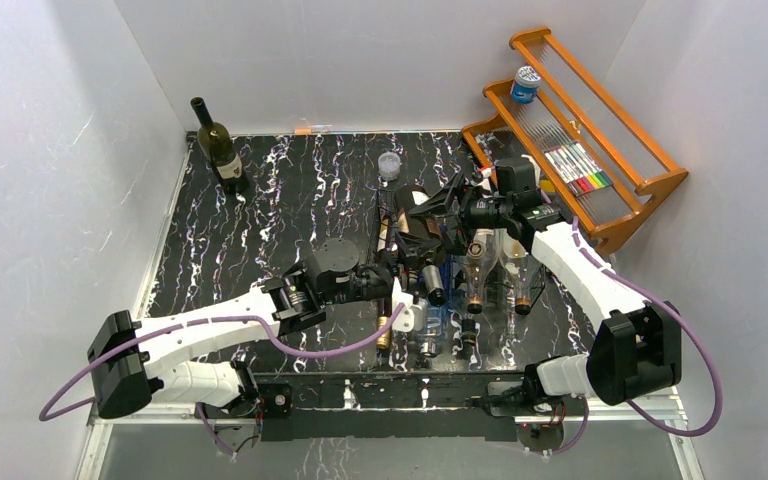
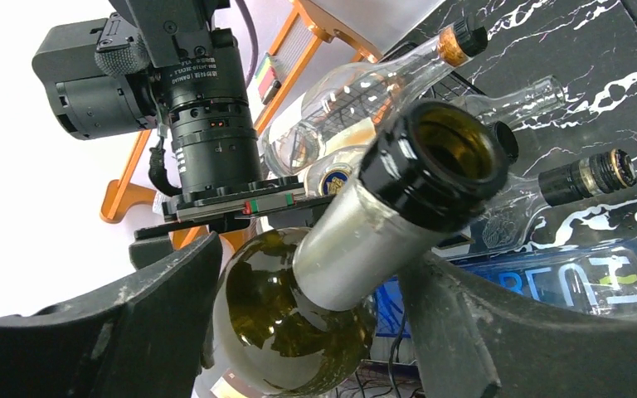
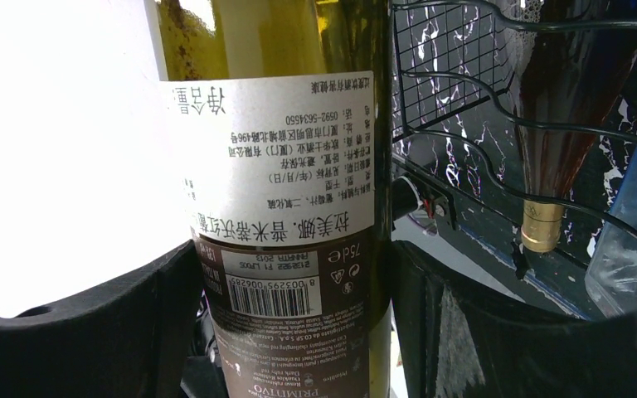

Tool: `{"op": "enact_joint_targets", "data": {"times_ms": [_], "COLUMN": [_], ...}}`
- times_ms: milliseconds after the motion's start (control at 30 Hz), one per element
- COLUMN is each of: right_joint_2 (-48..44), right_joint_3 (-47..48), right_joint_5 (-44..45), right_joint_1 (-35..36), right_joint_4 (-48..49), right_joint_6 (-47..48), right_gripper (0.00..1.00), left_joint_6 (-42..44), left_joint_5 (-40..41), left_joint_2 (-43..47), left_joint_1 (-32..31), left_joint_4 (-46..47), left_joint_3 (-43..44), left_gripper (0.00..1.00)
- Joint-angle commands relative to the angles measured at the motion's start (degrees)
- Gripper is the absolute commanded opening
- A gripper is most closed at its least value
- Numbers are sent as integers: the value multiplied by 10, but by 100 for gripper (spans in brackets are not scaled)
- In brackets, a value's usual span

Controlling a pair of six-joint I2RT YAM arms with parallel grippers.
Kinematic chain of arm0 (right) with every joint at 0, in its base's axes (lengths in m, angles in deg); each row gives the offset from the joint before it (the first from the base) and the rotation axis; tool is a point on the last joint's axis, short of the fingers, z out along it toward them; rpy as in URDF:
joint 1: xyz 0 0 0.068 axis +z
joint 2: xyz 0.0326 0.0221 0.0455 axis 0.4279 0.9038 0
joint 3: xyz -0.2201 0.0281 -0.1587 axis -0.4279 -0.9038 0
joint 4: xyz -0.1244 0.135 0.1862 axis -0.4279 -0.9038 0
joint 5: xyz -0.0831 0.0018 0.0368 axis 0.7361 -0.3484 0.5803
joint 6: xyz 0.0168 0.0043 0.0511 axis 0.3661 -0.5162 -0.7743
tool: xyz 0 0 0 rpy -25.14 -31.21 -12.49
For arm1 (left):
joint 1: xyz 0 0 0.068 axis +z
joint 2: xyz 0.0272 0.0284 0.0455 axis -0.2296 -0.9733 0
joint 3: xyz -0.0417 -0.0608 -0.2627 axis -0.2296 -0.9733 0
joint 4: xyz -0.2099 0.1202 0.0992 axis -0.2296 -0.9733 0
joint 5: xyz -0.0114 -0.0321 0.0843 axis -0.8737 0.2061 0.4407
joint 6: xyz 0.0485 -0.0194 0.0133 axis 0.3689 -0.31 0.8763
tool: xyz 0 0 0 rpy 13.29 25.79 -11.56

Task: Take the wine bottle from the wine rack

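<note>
The dark wine bottle hangs tilted over the black wire wine rack, mouth toward the near edge. My right gripper is shut on its labelled body, both fingers pressed against the glass at the gripper. My left gripper surrounds the silver-foiled neck. In the left wrist view the gripper stands open: the right finger lies against the neck, the left finger stays apart from it. Rack wires show beside the bottle.
Clear bottles and a blue bottle lie in the rack. A green bottle stands at the back left, a clear cup at the back. The orange slatted shelf holds a can and markers. White walls enclose three sides.
</note>
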Motion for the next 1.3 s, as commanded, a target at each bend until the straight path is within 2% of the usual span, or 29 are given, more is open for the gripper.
{"op": "enact_joint_targets", "data": {"times_ms": [0,100,200,433,600,667,800,833,867,900,967,1100,1167,1267], "right_joint_2": [-26,-26,-26,-24,-25,-26,-28,-28,-29,-30,-32,-31,-30,-30], "right_joint_3": [7,6,4,0,-5,-6,-4,-5,-5,-7,-9,-8,-7,-8], "right_joint_5": [-48,-48,-47,-50,-50,-51,-50,-46,-43,-39,-31,-24,-18,-10], "right_joint_1": [-2,-2,-2,-2,-2,-2,-2,-2,-2,-2,-2,-3,-4,-10], "right_joint_4": [55,58,59,64,71,75,81,81,83,88,93,95,91,79], "right_joint_6": [-23,-26,-28,-40,-47,-51,-53,-53,-52,-52,-50,-43,-37,-28], "right_gripper": [42,42,43,43,44,44,47,49,54,58,70,93,98,98], "left_joint_6": [10,9,6,14,17,18,14,9,4,1,-5,-14,-27,-50], "left_joint_5": [-20,-21,-23,-29,-31,-30,-25,-25,-26,-26,-26,-12,0,13], "left_joint_2": [2,-1,0,-6,-6,-7,-5,-4,-2,-1,4,21,32,54], "left_joint_1": [-5,-5,-8,-16,-22,-24,-24,-24,-24,-24,-24,-25,-24,-25], "left_joint_4": [4,6,17,14,10,4,18,21,25,27,32,39,46,68], "left_joint_3": [26,27,27,36,38,41,40,41,42,43,44,45,46,43], "left_gripper": [70,59,55,64,65,58,33,27,18,14,1,0,0,0]}}
